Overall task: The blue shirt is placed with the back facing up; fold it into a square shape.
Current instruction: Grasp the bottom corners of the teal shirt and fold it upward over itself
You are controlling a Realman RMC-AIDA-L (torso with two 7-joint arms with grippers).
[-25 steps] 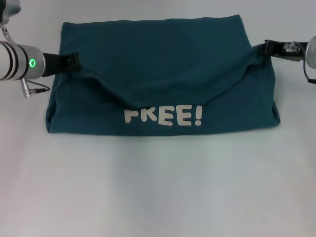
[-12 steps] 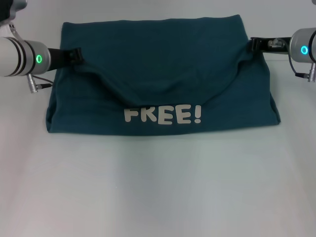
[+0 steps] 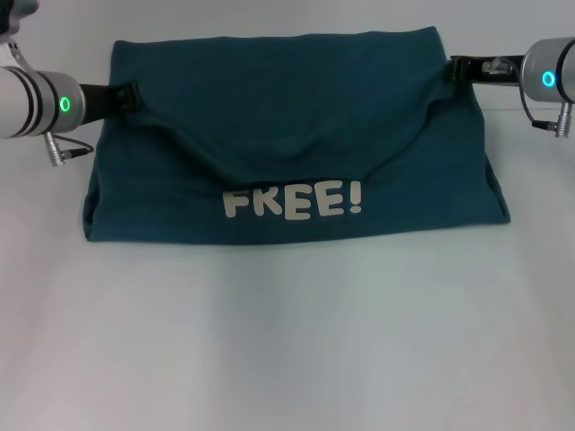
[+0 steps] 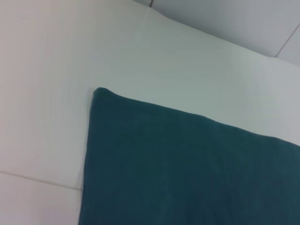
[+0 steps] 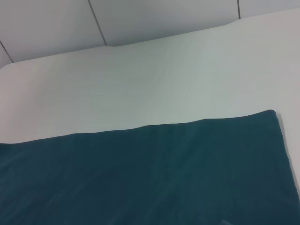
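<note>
The blue shirt (image 3: 296,117) lies across the far half of the white table (image 3: 287,341), with its near part folded back over itself. White letters "FREE!" (image 3: 294,200) show on the turned-over layer near the front fold. My left gripper (image 3: 130,94) is shut on the folded layer's left corner, and my right gripper (image 3: 456,67) is shut on its right corner. The raised edge sags in a curve between them. Each wrist view shows only flat shirt cloth (image 4: 187,168) (image 5: 140,173) with a far corner on the table.
The white table top stretches wide in front of the shirt. A tiled wall (image 5: 164,18) rises beyond the table's far edge. A cable loop (image 3: 67,153) hangs under my left wrist beside the shirt's left edge.
Both grippers have carried the held corners farther toward the shirt's far edge, the right one more. The sagging edge and the letters have shifted slightly away from me.
</note>
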